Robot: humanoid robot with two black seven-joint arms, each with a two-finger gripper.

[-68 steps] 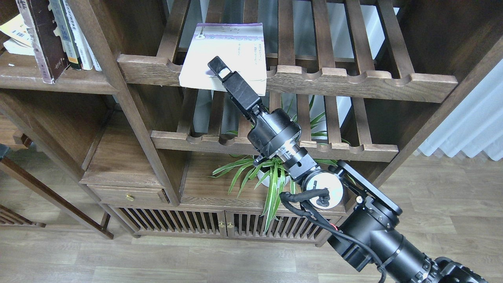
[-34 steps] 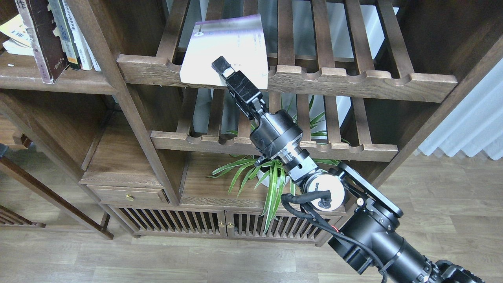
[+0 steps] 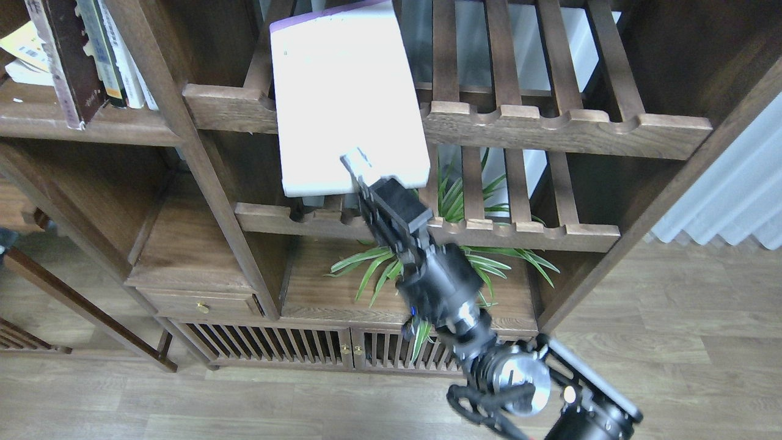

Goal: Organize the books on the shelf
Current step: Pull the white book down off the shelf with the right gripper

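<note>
Currently the right gripper (image 3: 361,172) is clamped on the near edge of the white-lavender book (image 3: 342,98), seemingly tilted over the upper slatted rack (image 3: 550,125), partly blurred.

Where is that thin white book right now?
In the head view the thin white-lavender book is upper centre, pinched at its lower edge by the right gripper, tilted in front of the upper slatted rack, above the potted plant.
</note>
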